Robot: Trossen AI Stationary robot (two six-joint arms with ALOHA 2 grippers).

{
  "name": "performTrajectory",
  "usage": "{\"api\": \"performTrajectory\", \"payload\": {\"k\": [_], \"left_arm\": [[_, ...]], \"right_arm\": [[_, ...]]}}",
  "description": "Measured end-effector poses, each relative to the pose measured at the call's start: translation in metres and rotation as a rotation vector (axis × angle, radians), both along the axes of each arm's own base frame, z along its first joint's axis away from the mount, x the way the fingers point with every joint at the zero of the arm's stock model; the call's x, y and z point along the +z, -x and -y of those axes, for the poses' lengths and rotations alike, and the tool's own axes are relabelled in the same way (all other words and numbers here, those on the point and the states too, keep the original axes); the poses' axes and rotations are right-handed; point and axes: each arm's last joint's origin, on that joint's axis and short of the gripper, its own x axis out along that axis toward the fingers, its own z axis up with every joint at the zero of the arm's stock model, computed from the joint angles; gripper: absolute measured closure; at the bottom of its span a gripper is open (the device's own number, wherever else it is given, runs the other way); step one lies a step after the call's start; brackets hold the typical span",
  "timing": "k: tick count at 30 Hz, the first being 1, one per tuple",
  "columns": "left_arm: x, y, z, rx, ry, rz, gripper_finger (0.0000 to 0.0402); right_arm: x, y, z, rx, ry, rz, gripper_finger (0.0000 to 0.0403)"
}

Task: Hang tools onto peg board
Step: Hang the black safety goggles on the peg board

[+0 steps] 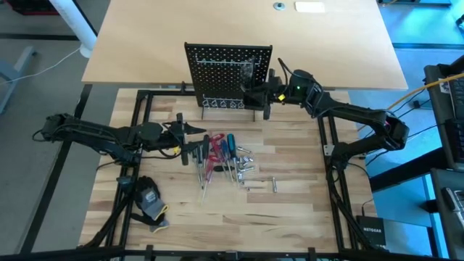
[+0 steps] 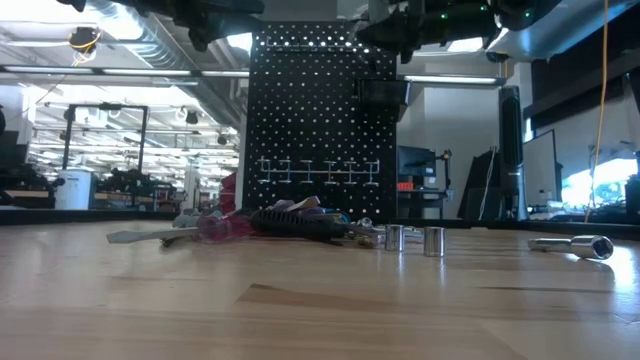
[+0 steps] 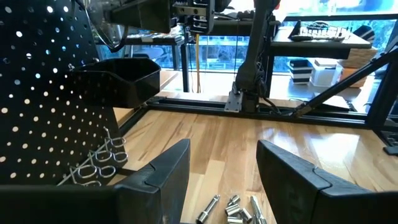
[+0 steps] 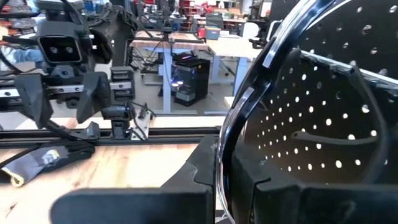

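1. Barely started, by the look of it: most tools [image 1: 217, 154] lying in a pile mid-table, just in front of the peg board [image 1: 228, 72]; screwdrivers with red and blue handles, silver bits [image 1: 246, 165] scattered beside them, one bit [image 1: 275, 184] a little apart toward the right.
2. Peg board upright at the far edge of the wood worktop [image 1: 290, 217], row of wire hooks [image 2: 315, 170] looking empty in the low view, small black bin [image 3: 121, 78] near its right side.
3. Right gripper [image 1: 262, 94] up against the board's right edge, pinching clear plastic safety glasses just in front of the perforated face; likely being hung.
4. Left gripper [image 1: 190, 130] hovering above the left end of the pile, fingers [image 3: 161, 180] part open, nothing between them.
5. Left to do: nearly the whole pile, plus loose bits probably meant for the bin.
6. Around: black-and-yellow glove [image 1: 148, 203] at near left, not part of the job; black frame rails [image 1: 138, 109] bordering the worktop.
7. In the way: tools overlapping in the heap, so single picks awkward; right arm crowding the board's right side, little room there for the left arm.
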Motion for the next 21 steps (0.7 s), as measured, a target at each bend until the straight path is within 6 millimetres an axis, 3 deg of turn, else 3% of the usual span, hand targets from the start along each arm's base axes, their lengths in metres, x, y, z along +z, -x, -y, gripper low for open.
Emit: {"api": "performTrajectory", "payload": {"k": [21], "left_arm": [[-0.001,0.0,0.0,0.0,0.005,-0.004,0.0227]], "right_arm": [[-0.022,-0.005,0.008,-0.101,-0.01,-0.146,0.0384]]}}
